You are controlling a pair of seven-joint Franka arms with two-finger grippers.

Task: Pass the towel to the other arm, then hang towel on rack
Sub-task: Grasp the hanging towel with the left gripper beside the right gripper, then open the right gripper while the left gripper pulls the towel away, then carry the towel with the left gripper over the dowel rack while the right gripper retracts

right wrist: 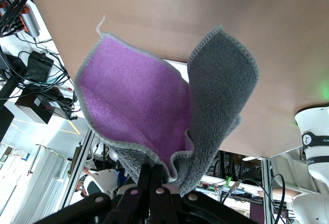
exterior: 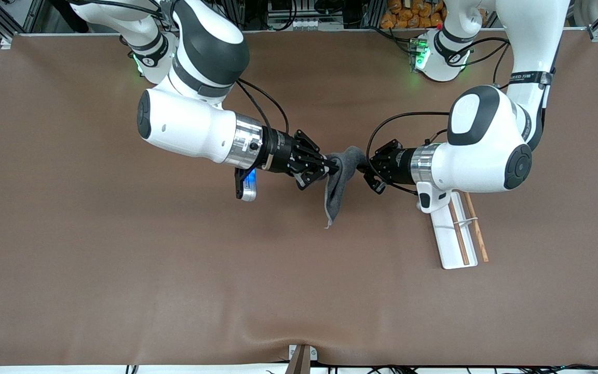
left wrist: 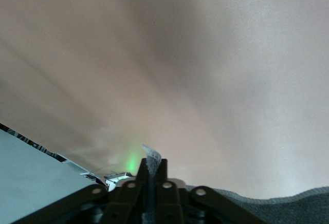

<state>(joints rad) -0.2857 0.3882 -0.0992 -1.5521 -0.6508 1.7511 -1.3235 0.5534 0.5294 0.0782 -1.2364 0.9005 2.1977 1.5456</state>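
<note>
One towel (exterior: 339,179) hung over mid-table, pinched by both grippers: right gripper (exterior: 333,166) and left gripper (exterior: 365,167) each clamped on an edge. One rack (exterior: 457,235) with two rods sat under the left arm. Forearm band lettering was unreadable.

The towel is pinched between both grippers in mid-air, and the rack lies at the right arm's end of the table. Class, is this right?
Not quite. The towel is held by both the right gripper and left gripper, but the front view shows the rack at the left arm's end.
</note>
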